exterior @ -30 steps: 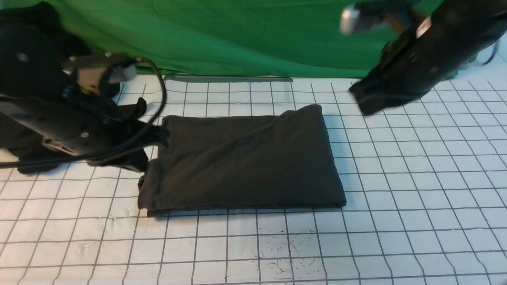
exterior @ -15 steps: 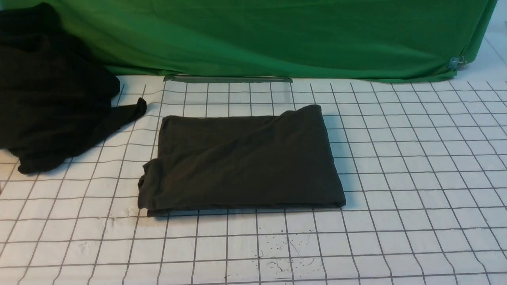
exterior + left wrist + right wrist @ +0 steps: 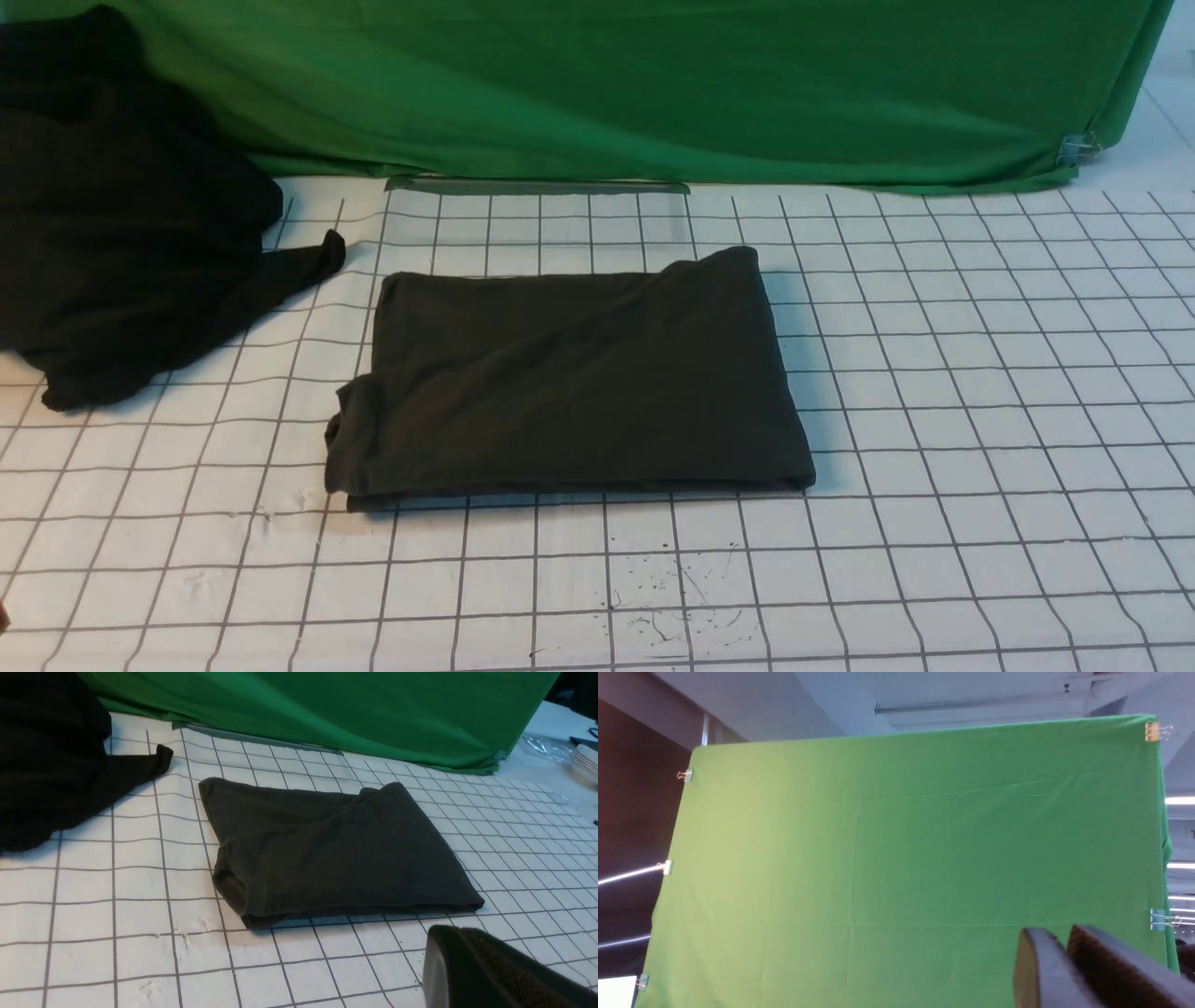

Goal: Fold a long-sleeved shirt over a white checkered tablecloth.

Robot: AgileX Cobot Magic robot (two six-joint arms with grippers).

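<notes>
The long-sleeved shirt (image 3: 569,373) lies folded into a flat dark charcoal rectangle in the middle of the white checkered tablecloth (image 3: 980,420); its print and label are hidden. In the left wrist view the shirt (image 3: 327,849) lies ahead, and my left gripper (image 3: 448,933) hangs over bare tablecloth (image 3: 117,882) off the shirt's near corner, fingers together, holding nothing. My right gripper (image 3: 1059,935) points up at the green cloth (image 3: 901,858), fingers slightly open and empty. Neither arm shows in the front view.
A blacker plain garment (image 3: 112,233) is heaped at the far left, one sleeve end reaching toward the shirt. Green cloth (image 3: 653,84) hangs along the back edge. A stack of white plates (image 3: 586,763) stands beyond the tablecloth's far right.
Both arms have pulled out of the front view: the left one left the shirt's left edge, the right one left the upper right. The folded shirt has not moved.
</notes>
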